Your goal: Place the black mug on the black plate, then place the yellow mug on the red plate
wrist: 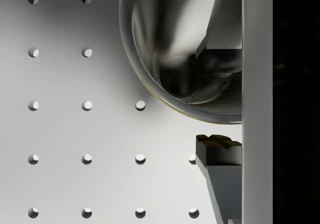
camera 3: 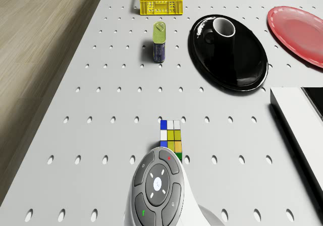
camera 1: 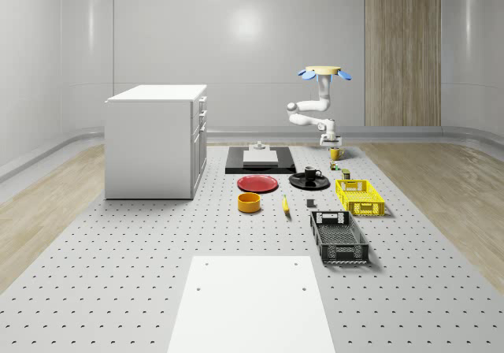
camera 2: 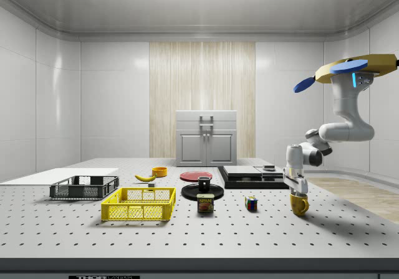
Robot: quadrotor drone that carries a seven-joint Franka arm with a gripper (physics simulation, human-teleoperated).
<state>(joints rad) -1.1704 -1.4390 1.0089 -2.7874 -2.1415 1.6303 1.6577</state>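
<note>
**Mia:** What is the biggest thing here?

**Tom:** The big gray table [camera 1: 118,290] with all the little holes. The drone [camera 1: 323,72] hovers high over its far side, and its white arm [camera 2: 346,129] bends down to the table top.

**Mia:** Where are the plates?

**Tom:** The black plate [camera 3: 247,69] and the red plate [camera 1: 257,183] lie side by side near the middle. The black mug [camera 3: 222,30] already stands on the black plate. I think that part is done. The red plate has nothing on it.

**Mia:** And the yellow mug?

**Tom:** The yellow mug [camera 2: 300,205] is well apart from the red plate, right under the gripper [camera 2: 297,190]. I cannot tell if it rests on the table or hangs a tiny bit above it.

**Mia:** Does the gripper have it?

**Tom:** Not tight, I think. The jaws are a little way apart, with the mug's wall between them. One goes inside the cup. The other finger [wrist: 220,144] is outside, and a thin gap shows by the rim.

**Mia:** Is the mug hard to hold?

**Tom:** It looks hard, smooth and shiny, so it may slip. It looks small and light too. It will not squash. Pinching the wall at the rim is a good spot, but the mug could swing or tip there.
</note>
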